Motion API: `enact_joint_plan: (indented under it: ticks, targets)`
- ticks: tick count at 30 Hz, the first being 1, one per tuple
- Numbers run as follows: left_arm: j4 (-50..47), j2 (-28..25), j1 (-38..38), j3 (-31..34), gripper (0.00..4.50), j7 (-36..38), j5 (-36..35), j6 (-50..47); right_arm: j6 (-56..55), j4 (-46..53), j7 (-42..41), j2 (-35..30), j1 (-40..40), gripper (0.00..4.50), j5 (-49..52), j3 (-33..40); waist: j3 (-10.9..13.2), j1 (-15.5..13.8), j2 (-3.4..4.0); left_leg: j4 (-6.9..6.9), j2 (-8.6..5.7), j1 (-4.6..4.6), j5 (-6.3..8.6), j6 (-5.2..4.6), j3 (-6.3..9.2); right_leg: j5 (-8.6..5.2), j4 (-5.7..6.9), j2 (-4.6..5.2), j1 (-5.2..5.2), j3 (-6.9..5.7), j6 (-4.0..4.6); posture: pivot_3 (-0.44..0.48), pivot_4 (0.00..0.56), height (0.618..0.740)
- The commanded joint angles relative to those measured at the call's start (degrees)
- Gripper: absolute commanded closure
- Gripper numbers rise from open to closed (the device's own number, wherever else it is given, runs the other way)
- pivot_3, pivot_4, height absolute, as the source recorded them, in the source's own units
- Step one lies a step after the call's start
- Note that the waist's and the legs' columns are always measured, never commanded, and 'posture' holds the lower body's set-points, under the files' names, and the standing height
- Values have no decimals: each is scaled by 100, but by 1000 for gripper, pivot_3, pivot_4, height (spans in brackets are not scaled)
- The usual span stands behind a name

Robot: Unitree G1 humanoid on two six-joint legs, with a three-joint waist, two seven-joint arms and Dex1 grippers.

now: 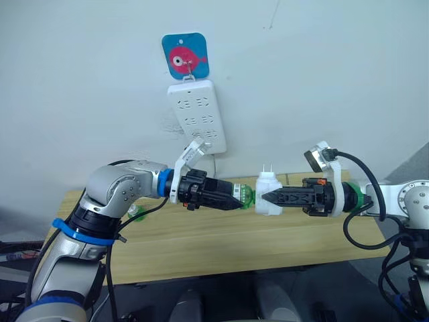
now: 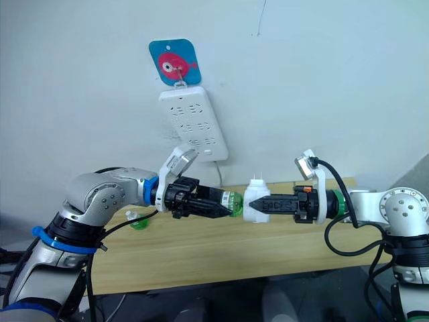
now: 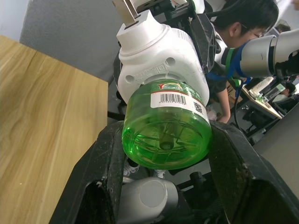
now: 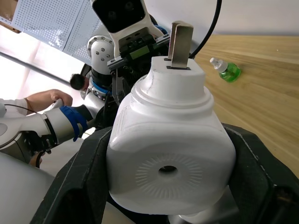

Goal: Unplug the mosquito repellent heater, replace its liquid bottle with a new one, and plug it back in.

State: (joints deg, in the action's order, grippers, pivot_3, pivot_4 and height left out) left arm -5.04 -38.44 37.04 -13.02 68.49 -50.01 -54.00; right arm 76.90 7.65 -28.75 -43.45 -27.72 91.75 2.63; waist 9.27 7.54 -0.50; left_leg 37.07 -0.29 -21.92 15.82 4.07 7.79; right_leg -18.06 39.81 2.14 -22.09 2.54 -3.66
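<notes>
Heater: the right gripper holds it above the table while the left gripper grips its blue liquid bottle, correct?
Not quite: the liquid bottle is green, not blue, as the left wrist view shows. The right gripper does hold the heater, and the left gripper grips the bottle.

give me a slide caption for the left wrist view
Left gripper clamps a green translucent liquid bottle seated in the white rounded plastic heater.

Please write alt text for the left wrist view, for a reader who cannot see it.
The left gripper holds a green liquid bottle that sits in the white mosquito repellent heater. A wooden table lies beside them, and a person is behind.
</notes>
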Motion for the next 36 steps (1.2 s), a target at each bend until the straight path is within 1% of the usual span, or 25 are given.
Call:
enact_joint_plan:
  ticks: [1,4,5,6,10,13,16,17,20,22,25,28,35,36]
  targets:
    - [-210,-158,-230,303,1269,63,512,706,134,157,-55,-95,52,1489,92,61,0,-1,0,0,-1,0,0,0,-1,0,-1,0,0,2,0,-112,137,734]
    - [-333,-78,-577,300,232,44,1062,1594,146,128,-10,-85,52,1489,135,95,0,-18,0,0,-1,-1,0,0,-3,0,-4,1,0,3,0,-112,136,734]
    - [-332,-41,-665,336,0,34,1139,1736,149,122,-3,-82,46,1489,140,101,0,-35,0,0,-2,-1,0,0,-5,0,-5,2,0,6,0,-113,138,734]
    - [-338,-44,-762,363,0,77,1177,1813,156,119,-6,-85,38,1489,130,102,0,-48,0,1,-2,-1,0,0,-7,0,-6,3,0,8,0,-114,139,734]
    - [-422,-236,-1284,225,0,458,1733,2644,169,82,-20,-84,-13,1489,92,100,0,-72,0,0,-2,-2,0,0,-9,0,-6,2,0,9,1,-113,138,734]
    - [-300,-137,-1649,173,0,485,2343,3722,173,76,-20,-76,-29,1489,81,106,1,-120,1,0,-2,-1,1,-1,-9,0,-7,2,0,9,1,-114,138,734]
    - [-93,172,-1865,268,0,426,2733,4873,164,78,-6,-65,-32,1489,85,118,1,-157,1,1,-4,-2,1,-1,-12,1,-8,6,1,11,1,-115,137,734]
    - [5,376,-1878,318,0,315,2897,5435,160,80,3,-62,-30,1489,93,123,0,-179,1,3,-3,-4,1,-1,-10,1,-8,6,1,10,1,-116,136,734]
    - [166,876,-1775,434,0,120,3065,6488,156,85,22,-60,-18,1489,115,134,1,-268,0,7,-3,-7,1,-1,-10,2,-12,7,2,8,1,-118,137,734]
    - [259,1118,-1683,483,0,106,3074,7052,155,81,25,-58,-13,1489,114,138,1,-281,0,9,-5,-8,1,-1,-11,3,-14,9,2,9,1,-118,137,734]
    - [348,1227,-1653,483,0,176,3043,7423,157,71,23,-58,-19,1489,108,139,0,-270,1,9,-4,-7,1,-1,-11,4,-12,8,2,9,1,-121,138,734]
    - [341,1221,-1680,427,0,236,3027,7607,160,60,31,-67,-31,1489,119,143,0,-241,1,6,-3,-6,1,-1,-11,3,-11,7,2,8,1,-124,136,734]
    - [376,1182,-1685,251,0,320,3090,7600,170,52,37,-76,-44,1489,117,145,0,-239,1,7,-4,-6,1,-1,-9,3,-11,6,3,7,1,-125,141,734]
    - [385,1189,-1664,244,187,316,3098,7581,168,54,39,-76,-37,1489,122,149,0,-239,1,7,-4,-6,1,-1,-8,4,-11,6,3,6,1,-124,142,734]
